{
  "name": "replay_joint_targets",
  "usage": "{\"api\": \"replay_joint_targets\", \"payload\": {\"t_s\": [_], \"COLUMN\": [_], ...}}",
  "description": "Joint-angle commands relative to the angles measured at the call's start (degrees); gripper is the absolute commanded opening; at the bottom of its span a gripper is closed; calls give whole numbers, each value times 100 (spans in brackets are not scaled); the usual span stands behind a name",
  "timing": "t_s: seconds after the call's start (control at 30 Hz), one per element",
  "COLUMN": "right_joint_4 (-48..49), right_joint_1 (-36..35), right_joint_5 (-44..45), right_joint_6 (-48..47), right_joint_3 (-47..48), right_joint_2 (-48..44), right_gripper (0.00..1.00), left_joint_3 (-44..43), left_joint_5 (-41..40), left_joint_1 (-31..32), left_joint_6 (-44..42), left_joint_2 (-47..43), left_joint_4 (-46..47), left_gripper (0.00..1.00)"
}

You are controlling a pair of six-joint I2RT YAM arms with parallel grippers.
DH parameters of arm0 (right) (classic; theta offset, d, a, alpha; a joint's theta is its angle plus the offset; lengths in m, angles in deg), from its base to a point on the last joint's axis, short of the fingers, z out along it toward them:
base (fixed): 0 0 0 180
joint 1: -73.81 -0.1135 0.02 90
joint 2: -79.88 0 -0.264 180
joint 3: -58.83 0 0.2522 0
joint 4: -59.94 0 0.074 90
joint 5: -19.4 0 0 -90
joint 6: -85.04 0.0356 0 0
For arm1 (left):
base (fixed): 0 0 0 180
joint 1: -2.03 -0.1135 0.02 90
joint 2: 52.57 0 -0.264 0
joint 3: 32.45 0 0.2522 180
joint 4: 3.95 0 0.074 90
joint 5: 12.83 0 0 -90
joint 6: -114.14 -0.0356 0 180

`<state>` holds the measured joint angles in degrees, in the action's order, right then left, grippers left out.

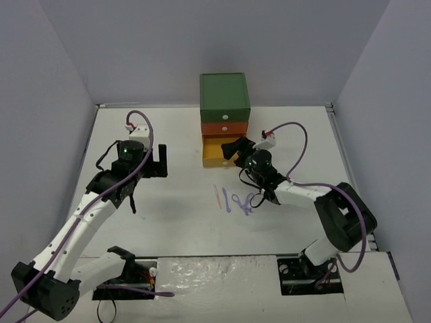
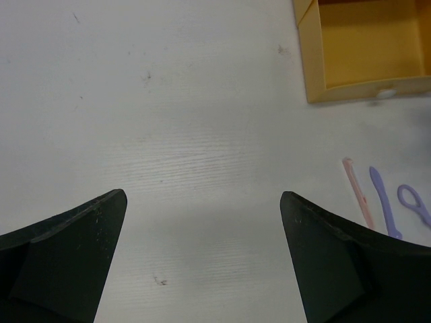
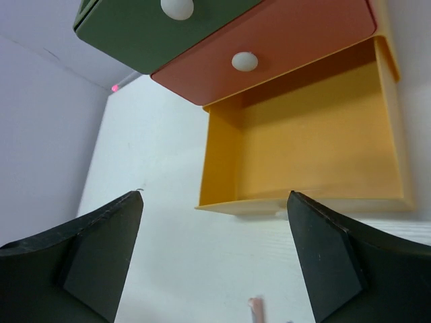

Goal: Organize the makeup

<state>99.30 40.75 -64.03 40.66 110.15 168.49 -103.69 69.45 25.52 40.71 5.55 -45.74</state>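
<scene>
A pale orange stick [image 1: 217,196] and two lilac thin tools [image 1: 227,200] [image 1: 243,202] lie on the white table in front of the drawer box. In the left wrist view they show at the right: the stick [image 2: 355,192], a lilac tool [image 2: 382,202], and a lilac looped tool [image 2: 412,204]. The stick's tip shows in the right wrist view [image 3: 256,309]. My left gripper [image 1: 159,161] [image 2: 202,195] is open and empty over bare table. My right gripper [image 1: 234,149] [image 3: 215,195] is open and empty, just before the open yellow drawer [image 3: 303,155]. Sponges, discs and black-and-red sticks are out of view.
The drawer box [image 1: 224,94] stands at the back centre, with its green drawer [image 3: 155,33] and orange drawer [image 3: 269,47] shut. The pulled-out yellow drawer [image 1: 219,151] [image 2: 363,47] looks empty inside. Grey walls enclose the table on three sides.
</scene>
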Motion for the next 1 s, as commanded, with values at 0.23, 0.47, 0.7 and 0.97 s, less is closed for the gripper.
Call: {"api": "replay_joint_targets", "payload": {"t_s": [0.23, 0.47, 0.7, 0.97], "right_joint_4": [-3329, -3957, -4239, -4279], "right_joint_1": [178, 288, 311, 331], "right_joint_5": [587, 742, 1040, 1184], "right_joint_6": [-1691, -2116, -2346, -2488], "right_joint_3": [138, -172, -547, -838], "right_joint_2": [-2226, -3389, -4083, -4519], "right_gripper": [89, 93, 99, 100], "left_joint_3": [-238, -773, -1332, -1561], "left_joint_5": [-112, -905, -1017, -1055], "left_joint_1": [1291, 2228, 2336, 2507], "left_joint_6": [2317, 3091, 3354, 3590], "left_joint_2": [921, 2579, 3793, 4534], "left_joint_4": [509, 806, 955, 1076], "left_gripper": [97, 92, 73, 52]}}
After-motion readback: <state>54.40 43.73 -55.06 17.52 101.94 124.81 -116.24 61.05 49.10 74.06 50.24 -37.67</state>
